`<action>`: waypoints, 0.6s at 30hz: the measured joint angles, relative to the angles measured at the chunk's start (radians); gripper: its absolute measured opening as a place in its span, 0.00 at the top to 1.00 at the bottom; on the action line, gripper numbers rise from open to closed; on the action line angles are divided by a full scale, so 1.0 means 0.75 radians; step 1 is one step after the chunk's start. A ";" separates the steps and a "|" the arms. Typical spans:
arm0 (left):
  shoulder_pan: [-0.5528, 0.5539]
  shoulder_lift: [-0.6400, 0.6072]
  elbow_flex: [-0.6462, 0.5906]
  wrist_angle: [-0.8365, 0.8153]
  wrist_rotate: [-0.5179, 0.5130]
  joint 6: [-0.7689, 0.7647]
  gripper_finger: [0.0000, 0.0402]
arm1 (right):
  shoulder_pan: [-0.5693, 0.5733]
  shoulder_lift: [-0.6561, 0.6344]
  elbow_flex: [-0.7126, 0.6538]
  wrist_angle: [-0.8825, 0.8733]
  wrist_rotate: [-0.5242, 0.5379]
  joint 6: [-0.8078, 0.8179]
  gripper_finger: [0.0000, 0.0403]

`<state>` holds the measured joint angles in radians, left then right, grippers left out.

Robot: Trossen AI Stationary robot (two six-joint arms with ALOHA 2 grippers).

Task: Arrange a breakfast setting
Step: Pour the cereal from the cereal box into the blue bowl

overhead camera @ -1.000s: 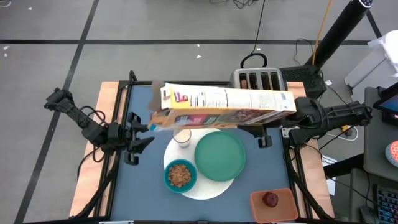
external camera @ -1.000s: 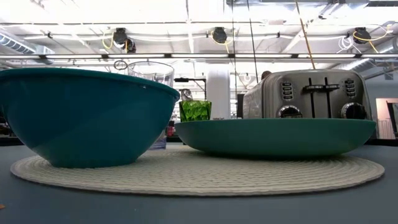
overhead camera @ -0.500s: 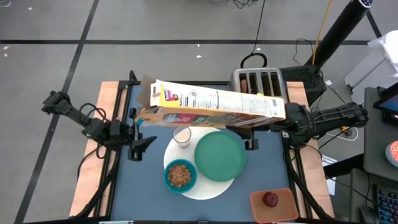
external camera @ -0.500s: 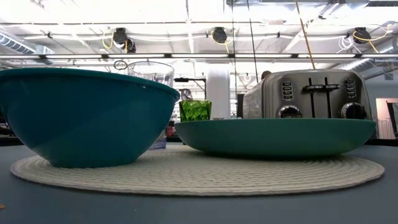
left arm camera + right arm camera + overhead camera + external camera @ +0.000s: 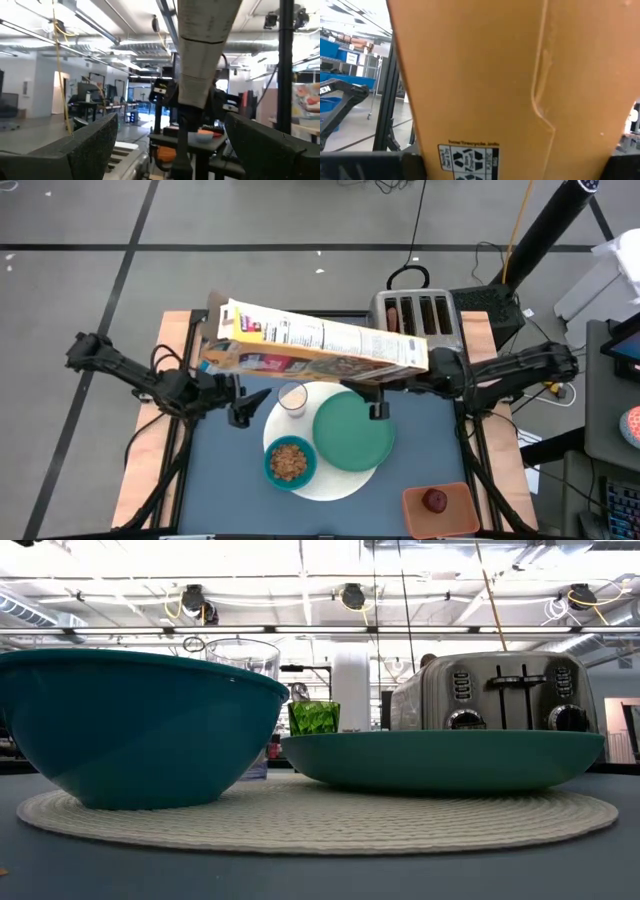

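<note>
A cereal box (image 5: 310,350) hangs on its side high over the table's far half, with its open flaps (image 5: 215,310) toward the left. My right gripper (image 5: 400,377) is shut on its right end. My left gripper (image 5: 240,398) stands open below the flap end, with nothing between its fingers (image 5: 90,145). Under the box, the white round mat (image 5: 335,480) carries the green plate (image 5: 353,430), the teal bowl (image 5: 290,462) with cereal and the milk glass (image 5: 292,398). The green cup (image 5: 314,718) shows only in the low view. My right gripper pinches the box's closed end (image 5: 470,160) between its two fingers. One finger (image 5: 370,167) stands on each side of it. The fingers come roughly level from the table's right and lie along the box. The box is lifted clear, lying lengthwise and nearly level.
A silver toaster (image 5: 418,315) stands at the far right behind the box. An orange-brown tray (image 5: 440,510) with a red fruit (image 5: 434,500) sits at the near right corner. Bare blue table surface (image 5: 225,480) lies near left of the mat.
My right gripper has carried the cereal box toward the table's left, the box staying nearly level and clear of everything. My left gripper has swung toward the table's middle, under the box's flap end, and its fingers have opened wider.
</note>
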<state>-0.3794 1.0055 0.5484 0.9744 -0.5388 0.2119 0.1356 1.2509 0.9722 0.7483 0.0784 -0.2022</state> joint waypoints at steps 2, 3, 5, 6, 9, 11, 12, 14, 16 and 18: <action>0.017 0.041 0.000 0.067 0.003 0.021 0.07 | 0.000 0.026 0.000 0.046 0.000 -0.009 0.51; 0.027 0.058 0.000 0.101 0.018 0.028 0.07 | 0.000 0.038 0.000 0.073 -0.001 -0.015 0.51; 0.049 0.094 0.000 0.148 0.077 0.031 0.07 | 0.001 0.065 0.000 0.121 -0.001 -0.031 0.51; 0.062 0.113 0.000 0.169 0.118 0.030 0.07 | 0.001 0.079 0.000 0.153 -0.003 -0.033 0.51; 0.104 0.172 0.000 0.260 0.235 0.006 0.07 | 0.001 0.118 0.000 0.226 -0.004 -0.037 0.51; 0.129 0.208 0.000 0.337 0.283 -0.008 0.07 | 0.001 0.140 0.000 0.269 -0.006 -0.038 0.51; 0.141 0.228 0.000 0.380 0.306 -0.013 0.07 | 0.002 0.150 0.000 0.289 -0.008 -0.038 0.51; 0.162 0.266 0.000 0.453 0.343 -0.015 0.07 | 0.001 0.170 0.000 0.320 -0.007 -0.037 0.51; 0.178 0.305 0.000 0.516 0.381 -0.016 0.07 | 0.001 0.188 0.000 0.343 -0.008 -0.037 0.51; 0.193 0.344 0.007 0.567 0.409 -0.015 0.07 | 0.000 0.205 0.000 0.365 -0.020 -0.037 0.51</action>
<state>-0.2349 1.2633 0.5536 1.3995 -0.2323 0.2005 0.1356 1.4051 0.9722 1.0218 0.0636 -0.2302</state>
